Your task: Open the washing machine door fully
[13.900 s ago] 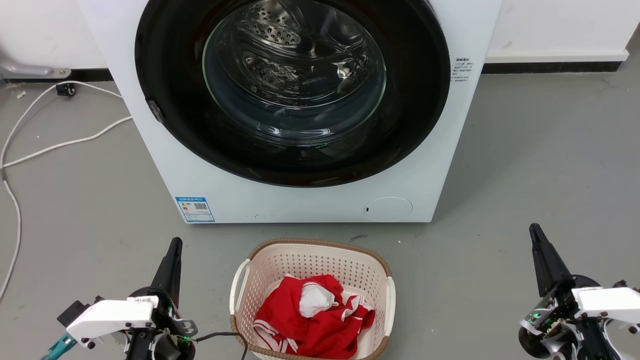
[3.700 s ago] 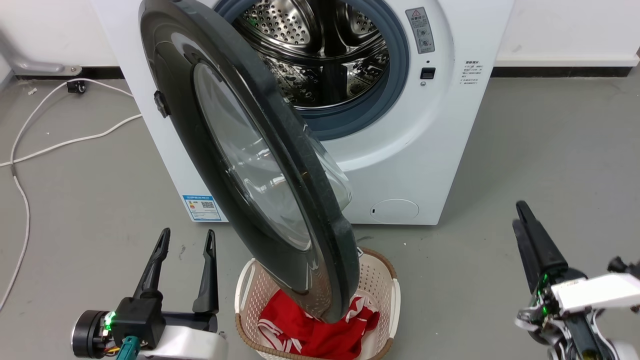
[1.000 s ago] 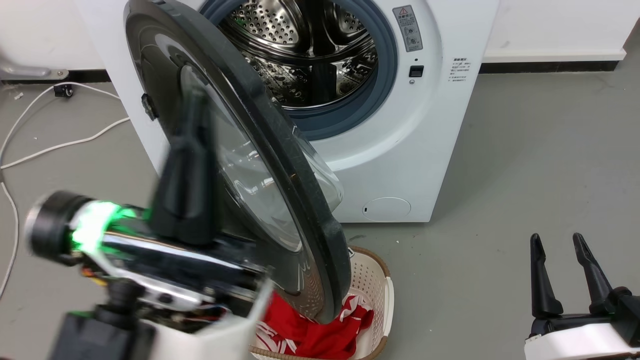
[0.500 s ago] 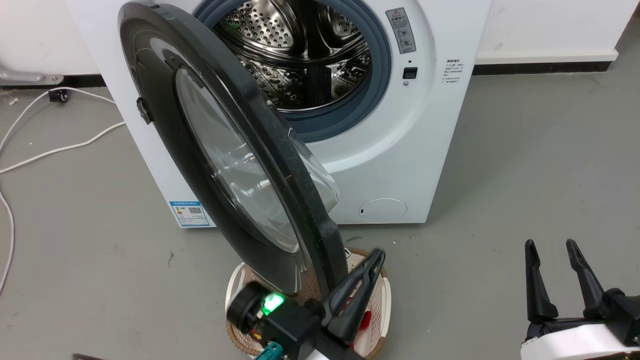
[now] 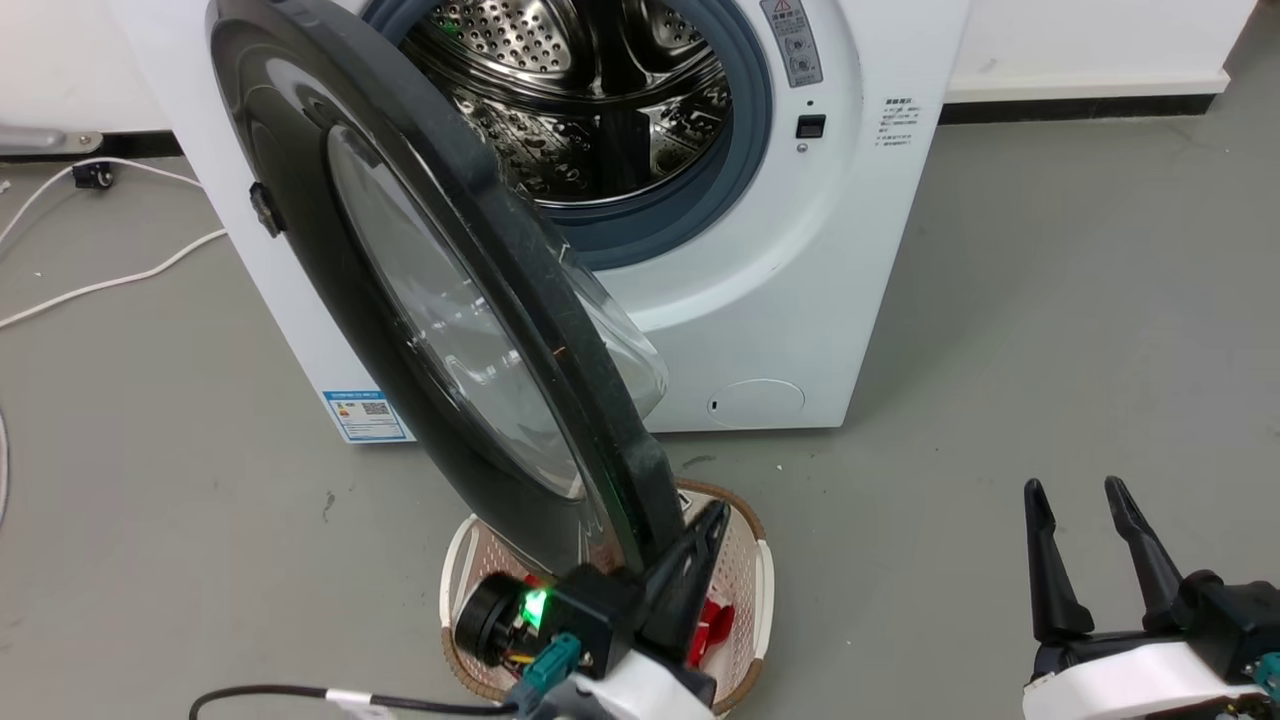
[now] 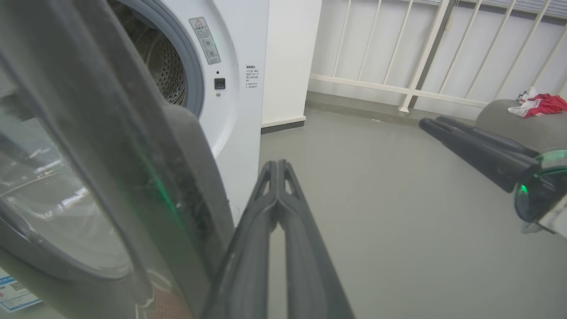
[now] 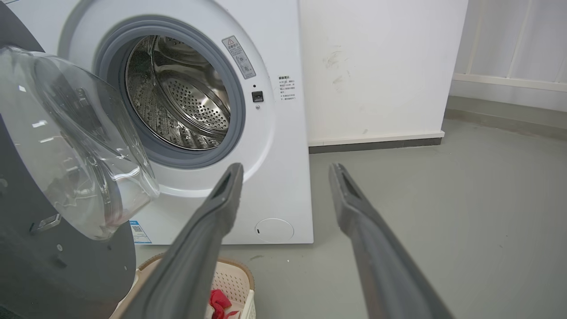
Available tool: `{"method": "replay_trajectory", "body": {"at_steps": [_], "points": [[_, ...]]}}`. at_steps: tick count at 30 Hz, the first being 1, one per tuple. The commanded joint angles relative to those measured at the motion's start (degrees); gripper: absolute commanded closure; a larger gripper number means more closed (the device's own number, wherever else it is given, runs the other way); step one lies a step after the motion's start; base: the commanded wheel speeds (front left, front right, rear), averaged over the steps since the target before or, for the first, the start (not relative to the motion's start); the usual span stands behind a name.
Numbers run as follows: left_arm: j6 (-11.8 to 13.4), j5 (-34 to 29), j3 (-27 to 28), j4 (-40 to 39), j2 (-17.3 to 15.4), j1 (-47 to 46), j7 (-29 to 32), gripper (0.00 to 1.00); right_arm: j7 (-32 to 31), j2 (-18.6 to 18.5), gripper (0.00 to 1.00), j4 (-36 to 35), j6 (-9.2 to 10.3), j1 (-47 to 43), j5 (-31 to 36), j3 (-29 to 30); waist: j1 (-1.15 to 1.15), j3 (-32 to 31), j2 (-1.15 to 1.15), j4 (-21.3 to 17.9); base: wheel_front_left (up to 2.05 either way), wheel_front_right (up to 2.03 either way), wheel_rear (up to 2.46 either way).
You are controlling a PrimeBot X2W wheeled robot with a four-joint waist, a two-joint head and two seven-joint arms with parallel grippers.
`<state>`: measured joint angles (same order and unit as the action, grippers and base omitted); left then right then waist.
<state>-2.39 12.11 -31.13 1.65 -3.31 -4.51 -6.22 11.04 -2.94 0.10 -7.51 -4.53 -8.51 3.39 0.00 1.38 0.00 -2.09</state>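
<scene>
On your grey floor [image 5: 1050,300] by the white wall [image 5: 1100,40], the washing machine door [image 5: 440,330] stands partway open above the laundry basket [image 5: 755,580], with your left pincer [image 5: 712,515] closed just beside its lower edge and your right pincer [image 5: 1075,490] spread open.

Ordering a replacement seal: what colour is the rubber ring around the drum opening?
Blue-grey rubber ring, clearest in the right wrist view.

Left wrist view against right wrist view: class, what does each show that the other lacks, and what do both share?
Left wrist view: the shut left gripper beside the door's outer rim, red cloth on a grey seat. Right wrist view: the door's inner face with its glass bowl, the round cap low on the front. Both: the washing machine, its steel drum, the open right gripper, grey floor, a white railing.
</scene>
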Motion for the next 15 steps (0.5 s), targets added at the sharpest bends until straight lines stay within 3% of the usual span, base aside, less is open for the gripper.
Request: {"method": "replay_trajectory", "body": {"at_steps": [1, 15], "points": [[0.9, 0.6, -0.1, 1.4, 0.1, -2.0, -0.8, 1.0, 0.1, 0.1, 0.0, 0.1, 0.04, 1.2, 0.1, -0.1, 0.0, 0.4, 0.0, -0.3, 0.0, 0.0, 0.0], [6.3, 4.6, -0.8, 8.3, 0.1, -6.9, -4.9, 1.0, -0.1, 0.1, 0.0, 0.8, 0.04, 1.5, 0.3, -0.4, 0.0, 1.3, 0.0, -0.3, 0.0, 0.0, 0.0]]}}
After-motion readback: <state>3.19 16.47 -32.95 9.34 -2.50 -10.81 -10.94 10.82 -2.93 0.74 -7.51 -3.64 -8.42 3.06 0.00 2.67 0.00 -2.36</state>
